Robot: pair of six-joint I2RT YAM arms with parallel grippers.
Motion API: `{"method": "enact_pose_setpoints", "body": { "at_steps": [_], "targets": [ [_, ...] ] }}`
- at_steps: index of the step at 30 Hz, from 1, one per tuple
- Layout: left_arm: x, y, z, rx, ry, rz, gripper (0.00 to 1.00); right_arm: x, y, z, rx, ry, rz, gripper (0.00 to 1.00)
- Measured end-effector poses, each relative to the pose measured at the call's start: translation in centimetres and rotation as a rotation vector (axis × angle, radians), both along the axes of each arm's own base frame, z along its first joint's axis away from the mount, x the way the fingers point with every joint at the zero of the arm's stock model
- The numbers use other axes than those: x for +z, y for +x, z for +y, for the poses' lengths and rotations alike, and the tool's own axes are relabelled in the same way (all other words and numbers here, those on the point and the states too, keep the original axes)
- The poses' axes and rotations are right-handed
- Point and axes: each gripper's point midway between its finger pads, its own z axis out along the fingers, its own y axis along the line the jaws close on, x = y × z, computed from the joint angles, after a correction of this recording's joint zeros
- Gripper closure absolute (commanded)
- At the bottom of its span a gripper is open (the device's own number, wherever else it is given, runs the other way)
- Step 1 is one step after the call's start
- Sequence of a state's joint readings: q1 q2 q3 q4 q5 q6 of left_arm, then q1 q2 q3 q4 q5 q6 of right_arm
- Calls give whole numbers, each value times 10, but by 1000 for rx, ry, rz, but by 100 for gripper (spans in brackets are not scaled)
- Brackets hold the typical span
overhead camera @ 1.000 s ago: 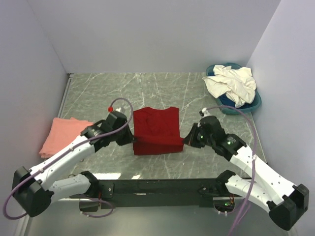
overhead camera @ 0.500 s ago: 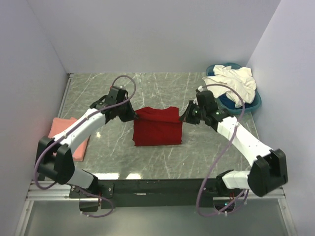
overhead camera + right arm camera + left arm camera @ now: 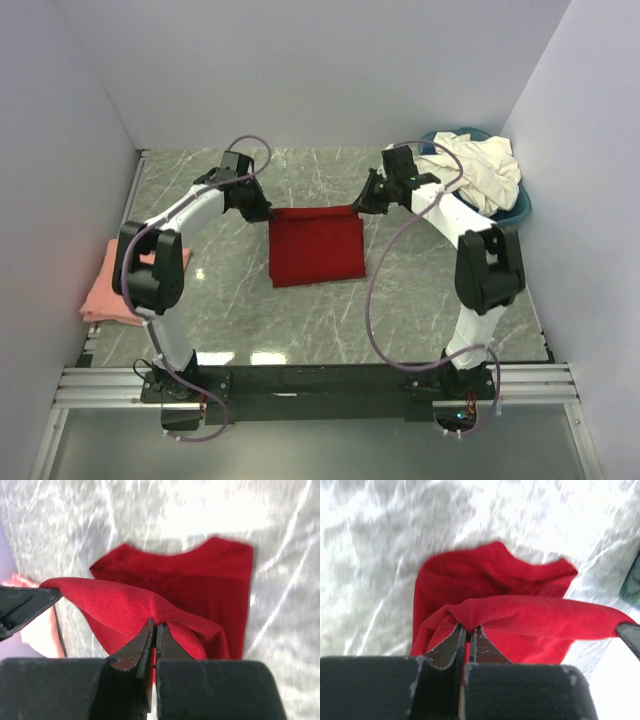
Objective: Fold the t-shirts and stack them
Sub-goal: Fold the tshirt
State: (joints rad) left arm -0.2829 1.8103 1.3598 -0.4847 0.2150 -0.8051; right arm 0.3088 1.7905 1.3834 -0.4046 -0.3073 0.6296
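Observation:
The deep red t-shirt (image 3: 316,247) lies in the middle of the table with its far edge lifted. My left gripper (image 3: 264,213) is shut on that edge's left corner, and my right gripper (image 3: 360,208) is shut on its right corner. In the left wrist view the fingers (image 3: 468,629) pinch a red fold, with the shirt (image 3: 490,585) spread below. In the right wrist view the fingers (image 3: 154,627) pinch the same raised edge over the shirt (image 3: 200,580). A salmon-pink t-shirt (image 3: 105,288) lies folded at the left edge. Cream-white t-shirts (image 3: 472,170) are piled at the back right.
The white shirts sit in a round blue basin (image 3: 516,208) in the back right corner. White walls close in the table on the left, back and right. The marbled table top (image 3: 320,320) runs to the black rail at the near edge.
Both grippers have carried the red shirt's edge from the near side up and over to the far side. Both arms have stretched out away from their bases.

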Motion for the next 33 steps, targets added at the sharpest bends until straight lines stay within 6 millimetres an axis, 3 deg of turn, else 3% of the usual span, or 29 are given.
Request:
{"method": "enact_pose_setpoints", "body": {
  "at_steps": [3,6,13,18,24,26,27,28,30,31,33],
  "targets": [
    [-3,24,0,3,-14,-6,100,-13,20,1,-7,0,20,100],
    [-8,42,-1,-3,-28,-11,100,-31,27,-6,-21,3,57,100],
    [-25,60,-12,-45,-59,8,100,-55,37,-24,-52,21,112,100],
    [-32,65,-17,-60,-77,12,100,-57,43,-28,-58,37,115,100],
    [-24,75,-25,-83,-114,-27,89,-55,47,-36,-79,38,108,100],
    [-25,79,-28,-90,-123,-38,81,-55,50,-41,-92,42,106,100],
    [-26,80,-28,-92,-125,-41,76,-56,51,-44,-100,44,105,98],
    [-27,81,-29,-95,-127,-42,65,-57,52,-48,-107,44,106,87],
    [-31,82,-29,-99,-124,-43,56,-58,54,-57,-131,41,112,78],
    [-31,83,-29,-100,-122,-44,49,-59,56,-62,-143,37,111,68],
    [-32,83,-28,-102,-117,-45,44,-60,58,-69,-162,23,108,56]
  ]
}}
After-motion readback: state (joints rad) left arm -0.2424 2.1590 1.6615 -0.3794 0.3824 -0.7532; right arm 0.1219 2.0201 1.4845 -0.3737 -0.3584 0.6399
